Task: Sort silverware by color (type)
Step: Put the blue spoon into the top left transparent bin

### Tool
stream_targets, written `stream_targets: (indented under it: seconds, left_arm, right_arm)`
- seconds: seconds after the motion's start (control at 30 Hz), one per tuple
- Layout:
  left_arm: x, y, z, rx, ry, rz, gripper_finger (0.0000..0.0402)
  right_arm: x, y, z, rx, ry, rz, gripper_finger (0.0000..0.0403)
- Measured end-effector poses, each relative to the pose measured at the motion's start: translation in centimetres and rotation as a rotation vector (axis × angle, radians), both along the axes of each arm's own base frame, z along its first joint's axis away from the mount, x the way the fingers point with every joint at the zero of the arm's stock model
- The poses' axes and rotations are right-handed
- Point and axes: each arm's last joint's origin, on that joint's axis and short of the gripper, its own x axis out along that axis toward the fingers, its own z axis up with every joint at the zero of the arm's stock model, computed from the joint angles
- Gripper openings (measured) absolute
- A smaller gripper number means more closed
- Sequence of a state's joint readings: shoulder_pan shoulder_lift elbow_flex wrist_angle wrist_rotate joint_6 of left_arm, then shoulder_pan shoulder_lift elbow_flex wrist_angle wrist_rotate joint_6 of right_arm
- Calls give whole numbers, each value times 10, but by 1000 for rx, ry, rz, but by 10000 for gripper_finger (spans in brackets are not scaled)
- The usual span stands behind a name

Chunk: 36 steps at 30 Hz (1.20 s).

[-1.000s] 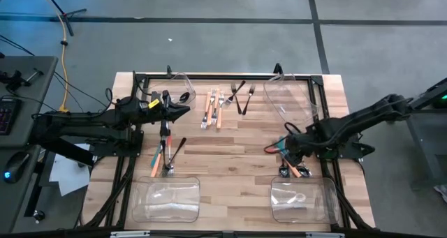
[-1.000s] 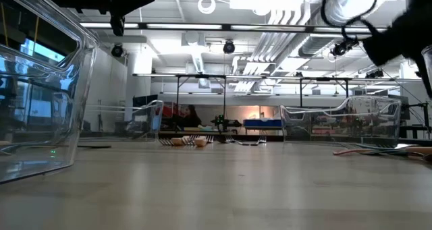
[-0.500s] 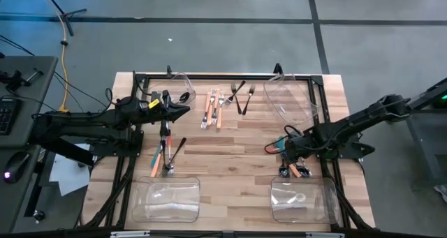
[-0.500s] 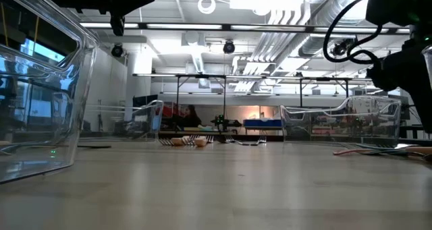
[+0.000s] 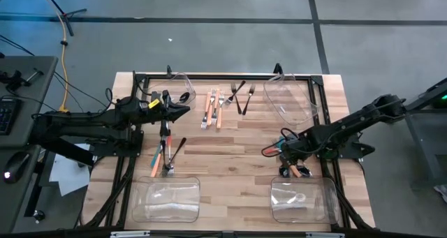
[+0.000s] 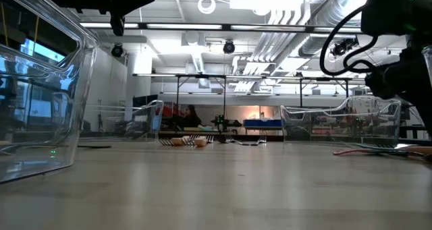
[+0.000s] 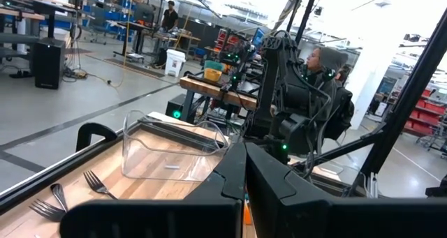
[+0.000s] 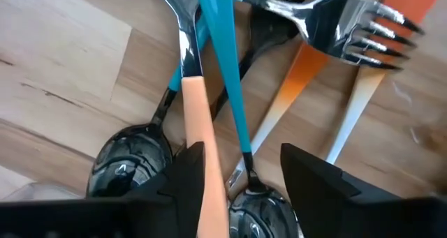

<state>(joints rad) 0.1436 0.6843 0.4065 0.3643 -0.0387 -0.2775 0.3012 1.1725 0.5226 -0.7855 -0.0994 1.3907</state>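
Note:
My right gripper (image 5: pixel 287 156) points down over a heap of silverware (image 5: pixel 293 168) near the table's right edge. In the right wrist view it is open (image 8: pixel 241 179). Its fingers stand either side of a teal-handled spoon (image 8: pixel 227 91) and a pale orange handle (image 8: pixel 199 133), which lie over black spoons (image 8: pixel 129 158) and a fork (image 8: pixel 349 28). My left gripper (image 5: pixel 183 109) hangs shut and level above the table's left part and holds nothing. More silverware lies at the far middle (image 5: pixel 214 107), beside it (image 5: pixel 241 95) and at the left (image 5: pixel 165 154). My right gripper comes from above, fingers pointing down across the handles. The pale orange handle (image 8: pixel 208 196) lies close along the inner side of one finger (image 8: pixel 183 179); I cannot tell whether that finger touches it. The other finger (image 8: pixel 314 179) stands clear of the teal handle.
Clear plastic bins stand at the near left (image 5: pixel 167 199), near right (image 5: pixel 300 202), far left (image 5: pixel 183 88) and far right (image 5: pixel 290 98). A black frame (image 5: pixel 223 76) runs along the table's edges. A person (image 7: pixel 321 60) stands in the room beyond the table.
My right gripper has gone down toward the heap of silverware at the table's right. The silverware has stayed where it was.

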Motion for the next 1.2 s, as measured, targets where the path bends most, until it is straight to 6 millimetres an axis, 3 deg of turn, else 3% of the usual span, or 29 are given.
stream_targets:
  seconds: [0.67,1.2]
  left_arm:
    - [0,0,0,-8,-1,-1,0]
    - [0,0,0,-8,-1,-1,0]
  right_arm:
    - [-7,-3,9,-17,-31,15,156]
    - [-1,-1,-8,-62,68,16,156]
